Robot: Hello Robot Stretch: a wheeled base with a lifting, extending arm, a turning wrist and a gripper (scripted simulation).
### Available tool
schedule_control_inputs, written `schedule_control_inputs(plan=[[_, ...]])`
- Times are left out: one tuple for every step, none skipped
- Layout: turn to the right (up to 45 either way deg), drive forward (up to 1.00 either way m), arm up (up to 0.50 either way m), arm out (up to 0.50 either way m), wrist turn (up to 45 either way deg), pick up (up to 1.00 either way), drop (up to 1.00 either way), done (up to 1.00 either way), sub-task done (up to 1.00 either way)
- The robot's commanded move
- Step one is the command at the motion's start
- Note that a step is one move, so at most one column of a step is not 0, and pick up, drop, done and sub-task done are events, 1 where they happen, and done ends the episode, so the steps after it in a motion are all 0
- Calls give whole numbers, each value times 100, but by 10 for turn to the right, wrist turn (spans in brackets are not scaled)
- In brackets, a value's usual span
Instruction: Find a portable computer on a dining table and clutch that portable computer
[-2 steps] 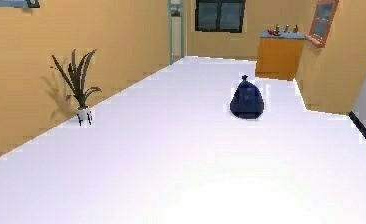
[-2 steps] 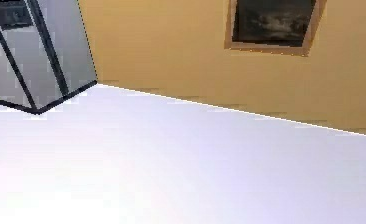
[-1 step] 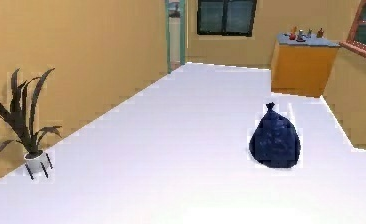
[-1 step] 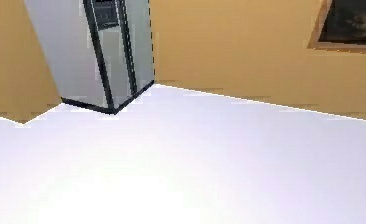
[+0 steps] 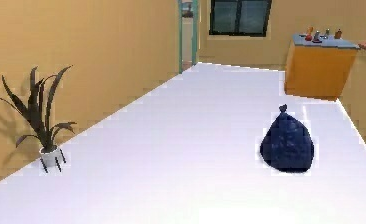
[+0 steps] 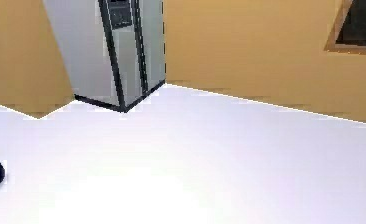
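Ahead, dark sack [image 5: 286,143] mid-floor; plant [image 5: 39,108] left — orange counter [image 5: 321,70] beyond.

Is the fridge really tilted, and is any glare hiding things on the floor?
Arm side view: the fridge leans only in the picture; the floor has a patch of glare, but nothing seems hidden by it. Forward view: the same glare, and the dark bag stands out clearly.

Robot body's looks: can't tell from fwd/side cams

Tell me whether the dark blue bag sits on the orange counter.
No, the dark blue bag lies on the white floor, apart from the orange counter.
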Motion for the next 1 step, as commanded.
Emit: schedule_control_inputs(plan=[[0, 100, 0, 0, 0, 0, 0, 0, 0]])
